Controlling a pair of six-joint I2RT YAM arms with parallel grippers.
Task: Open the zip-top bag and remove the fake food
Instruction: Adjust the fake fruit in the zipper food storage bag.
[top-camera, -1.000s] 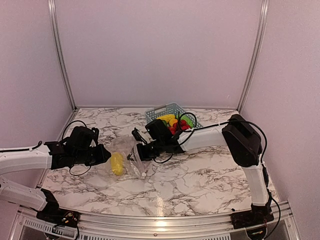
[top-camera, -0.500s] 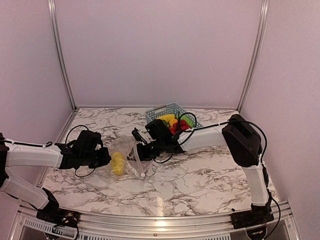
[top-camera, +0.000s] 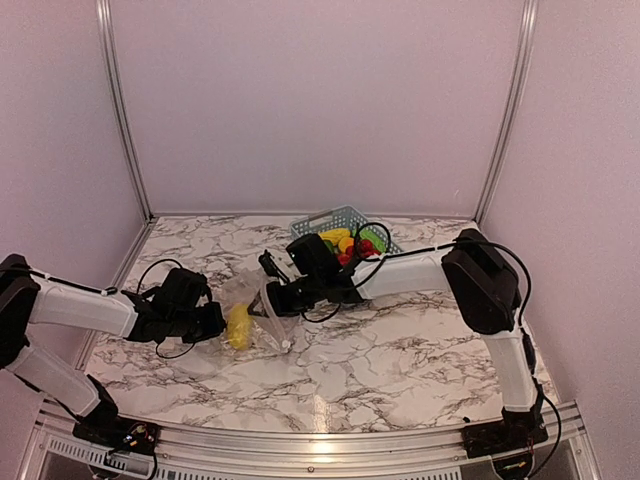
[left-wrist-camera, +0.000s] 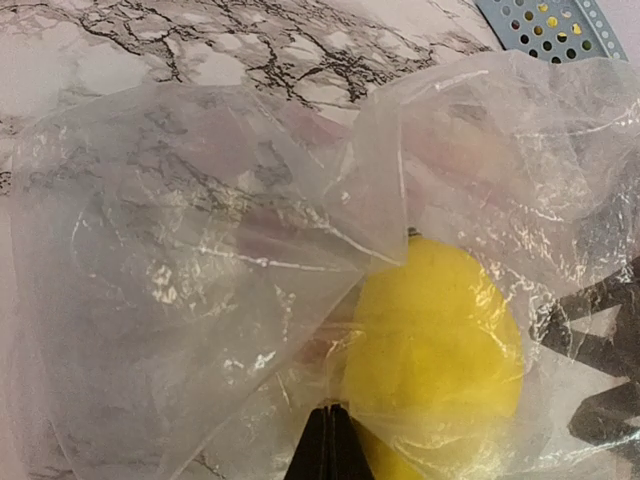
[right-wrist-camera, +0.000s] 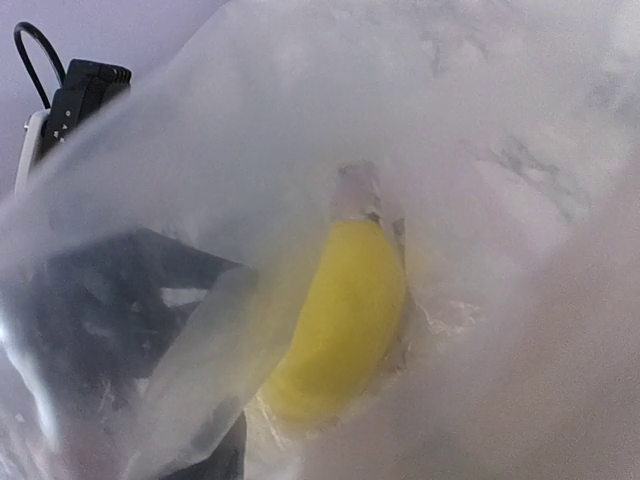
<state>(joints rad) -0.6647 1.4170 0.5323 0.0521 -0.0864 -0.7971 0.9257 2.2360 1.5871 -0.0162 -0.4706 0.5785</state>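
The zip-top bag (top-camera: 262, 318) lies crumpled on the marble table between my two grippers. One piece of fake food, a yellow lemon (top-camera: 238, 325), is inside it. In the left wrist view the lemon (left-wrist-camera: 440, 350) shows through the clear film (left-wrist-camera: 200, 250). My left gripper (left-wrist-camera: 330, 438) is shut, its tips pinching a fold of the bag beside the lemon. My right gripper (top-camera: 272, 300) is at the bag's right edge. Its wrist view is veiled by plastic (right-wrist-camera: 480, 120), with the lemon (right-wrist-camera: 345, 320) behind, so its jaws are not readable.
A blue-grey lattice basket (top-camera: 318, 220) stands at the back behind the right gripper, holding several yellow, red and green toy pieces (top-camera: 350, 243). Its rim (left-wrist-camera: 545, 20) shows at the top right of the left wrist view. Booth walls close in the left, back and right sides.
My left arm has reached right to the bag's left side and its jaws have closed there. The right gripper has shifted slightly left, and the bag's right edge stands a little higher.
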